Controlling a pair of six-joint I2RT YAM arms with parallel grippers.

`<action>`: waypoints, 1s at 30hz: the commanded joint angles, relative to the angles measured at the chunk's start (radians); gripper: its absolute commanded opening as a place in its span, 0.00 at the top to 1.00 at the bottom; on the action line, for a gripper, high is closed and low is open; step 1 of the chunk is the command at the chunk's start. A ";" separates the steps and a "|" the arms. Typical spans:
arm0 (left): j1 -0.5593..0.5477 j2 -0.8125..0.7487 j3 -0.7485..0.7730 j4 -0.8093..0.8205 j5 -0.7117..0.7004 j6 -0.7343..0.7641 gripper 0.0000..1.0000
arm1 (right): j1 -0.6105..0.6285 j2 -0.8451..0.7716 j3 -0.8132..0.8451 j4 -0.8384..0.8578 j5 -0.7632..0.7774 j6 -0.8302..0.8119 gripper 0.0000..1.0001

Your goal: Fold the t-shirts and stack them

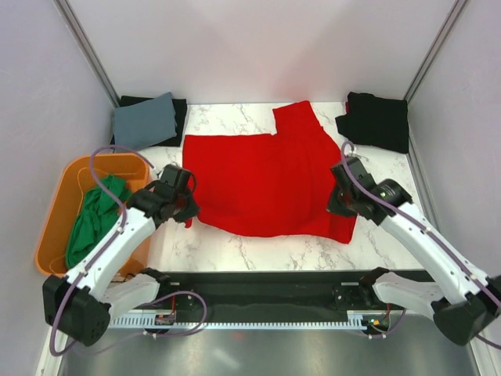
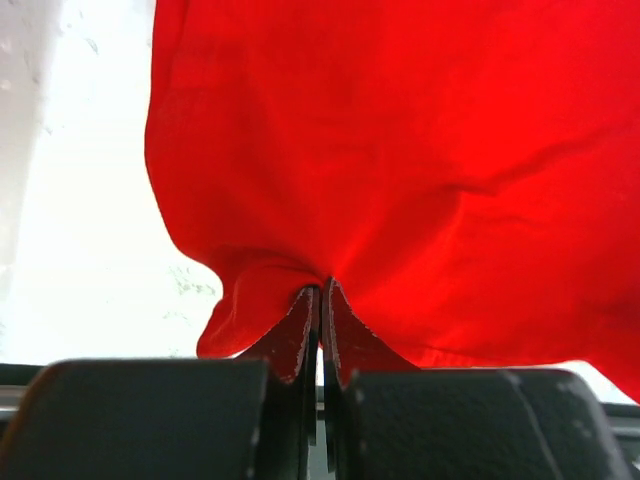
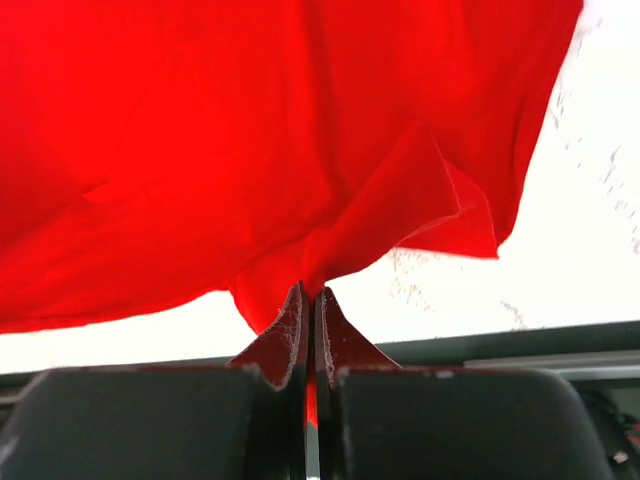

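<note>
A bright red t-shirt (image 1: 266, 176) lies spread over the middle of the marble table, one sleeve pointing to the back. My left gripper (image 1: 190, 210) is shut on its near left corner; in the left wrist view the red cloth (image 2: 400, 150) bunches into the closed fingertips (image 2: 322, 292). My right gripper (image 1: 338, 210) is shut on the near right corner, and the right wrist view shows red cloth (image 3: 250, 150) pinched at the tips (image 3: 311, 292) and hanging below them. A green t-shirt (image 1: 94, 215) lies crumpled in the orange tub (image 1: 52, 227).
A slate grey-blue shirt (image 1: 145, 120) lies folded on a black one (image 1: 178, 110) at the back left. Another black shirt (image 1: 376, 119) sits at the back right. Grey walls close in both sides. The black base rail (image 1: 258, 286) runs along the near edge.
</note>
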 commanded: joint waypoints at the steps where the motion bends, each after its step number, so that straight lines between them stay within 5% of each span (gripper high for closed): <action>1: 0.002 0.082 0.094 0.001 -0.062 0.118 0.98 | -0.007 0.082 0.102 0.047 0.067 -0.088 1.00; 12: 0.085 0.421 0.325 0.004 -0.017 0.279 0.98 | -0.131 0.467 0.432 0.093 0.109 -0.344 1.00; 25: 0.202 0.738 0.540 0.005 0.053 0.368 0.98 | -0.217 0.855 0.783 0.112 0.084 -0.454 1.00; 28: 0.220 0.812 0.589 -0.025 0.084 0.370 0.94 | -0.217 0.944 0.872 0.112 0.084 -0.475 1.00; 30: 0.237 0.850 0.641 -0.051 0.111 0.368 0.82 | -0.224 1.021 0.970 0.090 0.101 -0.503 1.00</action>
